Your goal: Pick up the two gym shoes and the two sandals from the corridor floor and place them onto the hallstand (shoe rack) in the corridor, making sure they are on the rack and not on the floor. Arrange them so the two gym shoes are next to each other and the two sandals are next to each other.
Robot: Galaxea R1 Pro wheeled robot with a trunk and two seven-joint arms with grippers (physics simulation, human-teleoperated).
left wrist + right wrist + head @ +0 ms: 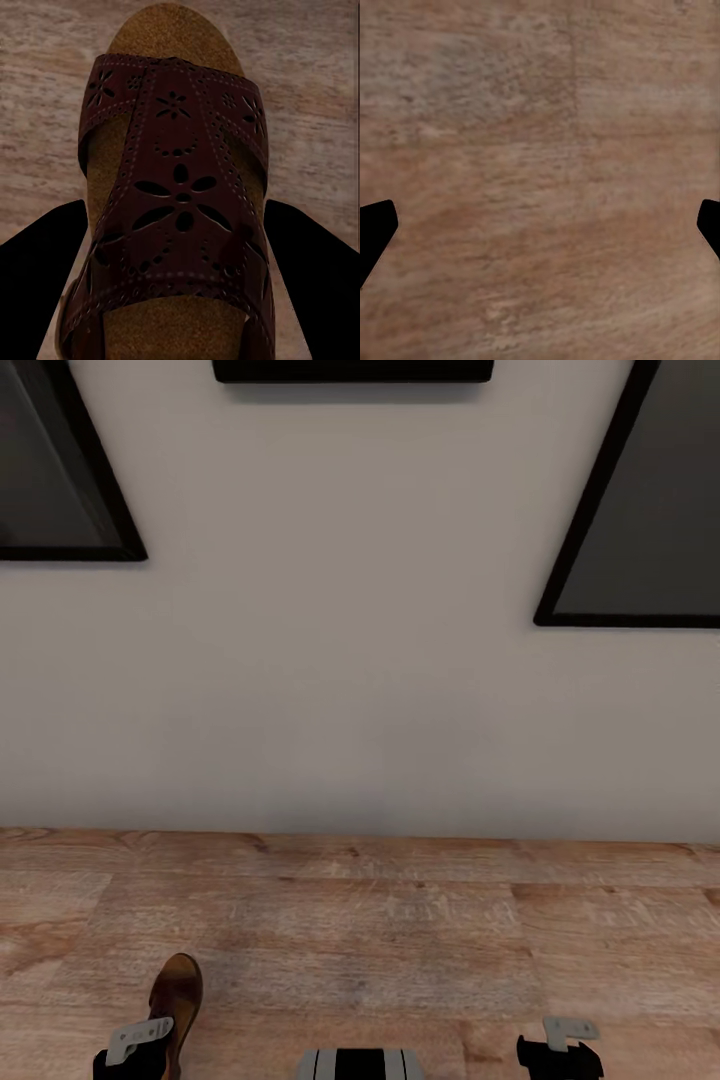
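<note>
One brown sandal [178,990] with a tan insole and a dark perforated strap pokes forward from my left gripper [135,1055] at the bottom left of the head view. In the left wrist view the sandal [176,195] lies between the two black fingers [37,270], which are shut on its sides above the corridor floor [400,940]. My right gripper [560,1050] hangs open over bare planks, with its fingertips [375,225] far apart and nothing between them. The gym shoes and the hallstand are out of view.
A pale wall [360,690] rises straight ahead where the wood planks end. Dark framed panels hang on it at the left [50,470], right [650,510] and top [350,370]. Part of my grey base [360,1065] shows at the bottom.
</note>
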